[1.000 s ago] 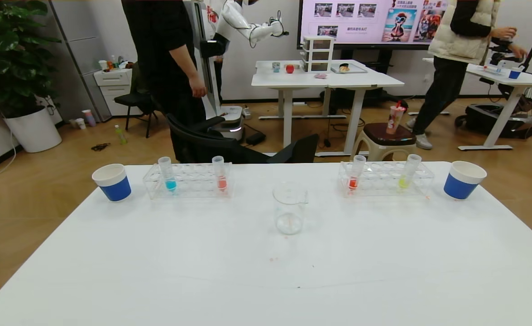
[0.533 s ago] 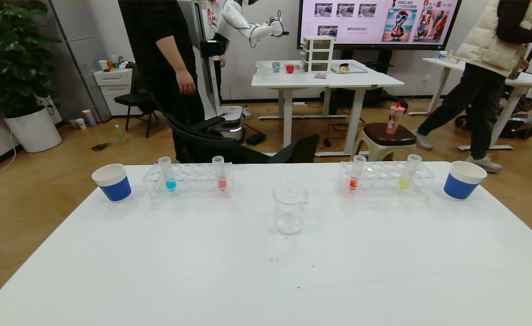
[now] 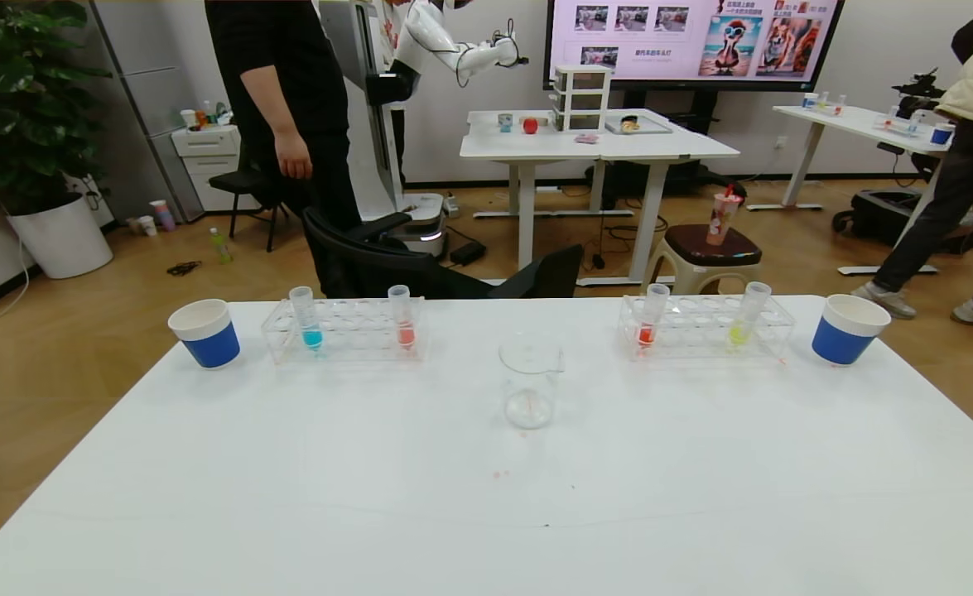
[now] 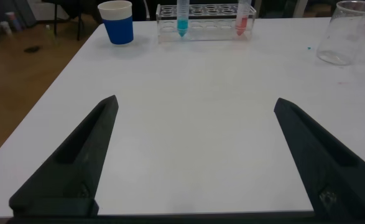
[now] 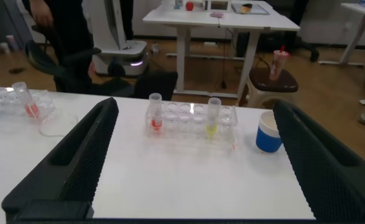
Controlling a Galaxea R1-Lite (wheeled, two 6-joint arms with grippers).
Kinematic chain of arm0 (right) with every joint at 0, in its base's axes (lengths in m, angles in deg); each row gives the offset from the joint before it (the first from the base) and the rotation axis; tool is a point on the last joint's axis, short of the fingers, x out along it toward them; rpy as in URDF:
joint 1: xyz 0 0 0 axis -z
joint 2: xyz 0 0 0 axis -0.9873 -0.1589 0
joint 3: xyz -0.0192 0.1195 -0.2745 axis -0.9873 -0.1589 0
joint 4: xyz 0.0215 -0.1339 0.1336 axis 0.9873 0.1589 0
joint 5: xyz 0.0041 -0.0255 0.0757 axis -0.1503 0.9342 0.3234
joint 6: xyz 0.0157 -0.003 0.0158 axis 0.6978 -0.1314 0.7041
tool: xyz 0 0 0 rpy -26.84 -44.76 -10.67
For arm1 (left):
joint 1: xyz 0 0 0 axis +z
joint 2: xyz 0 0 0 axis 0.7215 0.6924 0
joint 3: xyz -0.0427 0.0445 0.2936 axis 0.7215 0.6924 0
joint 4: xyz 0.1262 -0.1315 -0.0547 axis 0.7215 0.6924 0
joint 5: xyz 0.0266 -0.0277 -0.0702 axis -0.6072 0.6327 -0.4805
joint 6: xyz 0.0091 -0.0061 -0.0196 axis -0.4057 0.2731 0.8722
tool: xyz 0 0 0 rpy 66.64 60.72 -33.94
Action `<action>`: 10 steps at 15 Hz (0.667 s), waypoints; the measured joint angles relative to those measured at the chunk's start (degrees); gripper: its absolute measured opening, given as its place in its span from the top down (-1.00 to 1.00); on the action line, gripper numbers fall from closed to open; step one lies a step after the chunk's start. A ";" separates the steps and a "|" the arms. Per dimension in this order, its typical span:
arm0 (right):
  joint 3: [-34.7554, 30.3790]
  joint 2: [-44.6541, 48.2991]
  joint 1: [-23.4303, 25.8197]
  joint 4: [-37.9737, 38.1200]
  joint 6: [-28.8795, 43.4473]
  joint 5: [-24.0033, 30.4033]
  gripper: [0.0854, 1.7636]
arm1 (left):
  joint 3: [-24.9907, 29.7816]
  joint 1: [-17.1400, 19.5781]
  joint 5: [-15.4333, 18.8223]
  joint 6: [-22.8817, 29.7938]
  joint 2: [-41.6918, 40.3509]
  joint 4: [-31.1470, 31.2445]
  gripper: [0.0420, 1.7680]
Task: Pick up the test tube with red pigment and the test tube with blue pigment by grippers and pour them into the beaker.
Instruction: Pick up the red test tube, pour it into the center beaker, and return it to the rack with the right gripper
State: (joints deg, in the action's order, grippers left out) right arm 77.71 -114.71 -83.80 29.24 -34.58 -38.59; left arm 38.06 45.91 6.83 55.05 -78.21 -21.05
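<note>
The test tube with red pigment [image 3: 646,331] stands at the left end of the right clear rack [image 3: 705,327]; it also shows in the right wrist view [image 5: 155,121]. The test tube with blue pigment [image 3: 311,335] stands in the left rack [image 3: 345,331], also seen in the left wrist view [image 4: 182,22]. The empty beaker [image 3: 529,382] stands mid-table between the racks. Neither gripper shows in the head view. My left gripper [image 4: 196,101] is open and empty over bare table, well short of the left rack. My right gripper [image 5: 194,103] is open and empty, short of the right rack.
A paler salmon-red tube [image 3: 405,331] shares the left rack. A yellow-green tube [image 3: 739,331] shares the right rack. Blue-and-white paper cups stand at the far left [image 3: 204,333] and far right [image 3: 846,329]. Beyond the table are a black chair [image 3: 387,261] and people.
Nothing on the table has moved. In the background the person in black has shifted left and the person in the pale vest has walked off to the right.
</note>
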 joint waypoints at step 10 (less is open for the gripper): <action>2.54 -33.13 -3.43 -23.05 1.38 0.83 -0.97 | 0.00 0.00 0.00 0.00 0.00 0.02 -0.98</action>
State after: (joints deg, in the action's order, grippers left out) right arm 80.24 -147.84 -87.22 6.19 -33.21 -37.76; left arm 38.06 45.91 6.83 55.05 -78.21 -21.02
